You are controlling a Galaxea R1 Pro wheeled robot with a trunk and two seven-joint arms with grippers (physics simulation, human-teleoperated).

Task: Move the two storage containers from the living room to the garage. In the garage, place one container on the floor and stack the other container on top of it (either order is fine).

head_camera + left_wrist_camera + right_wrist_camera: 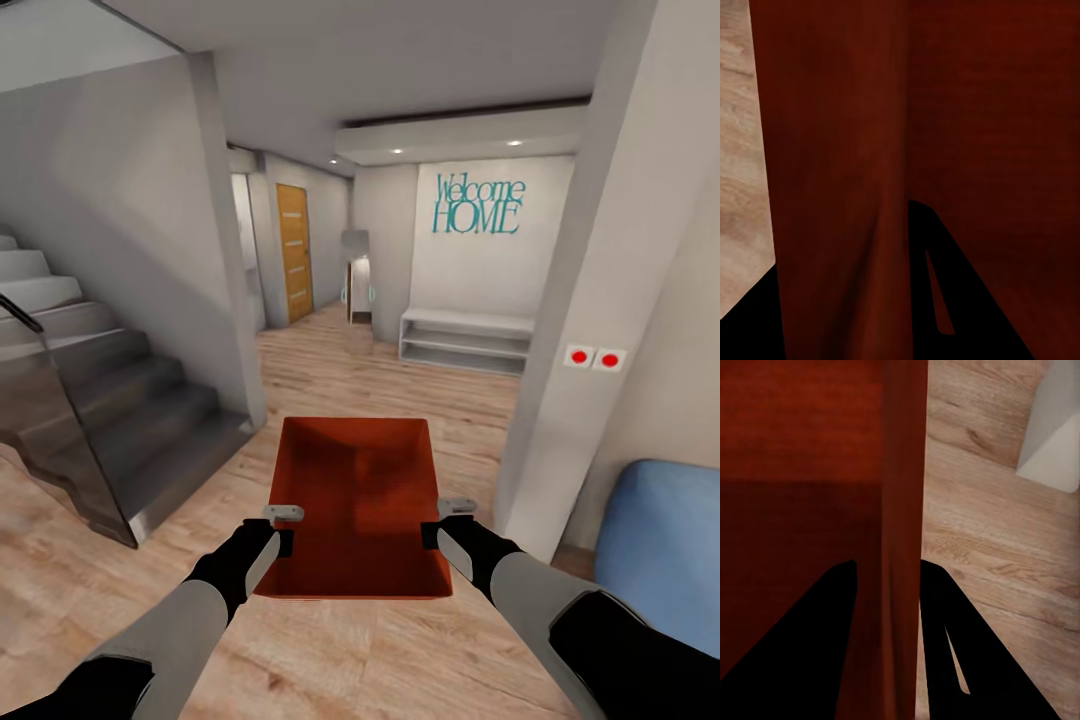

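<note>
Red-orange storage container [355,505] sits at lower centre of the head view, left gripper [283,528] and right gripper [445,520] clamping its side walls; staircase [90,380] at left, white pillar [580,330] at right, wooden door [294,252] ahead. Left wrist view: container wall [840,187] pinched between dark fingers [967,300]. Right wrist view: wall [904,510] between fingers [967,652], plank floor [997,532] beside.

Both arms have light grey forearm shells, black wrists, and slim black fingers [832,645].
</note>
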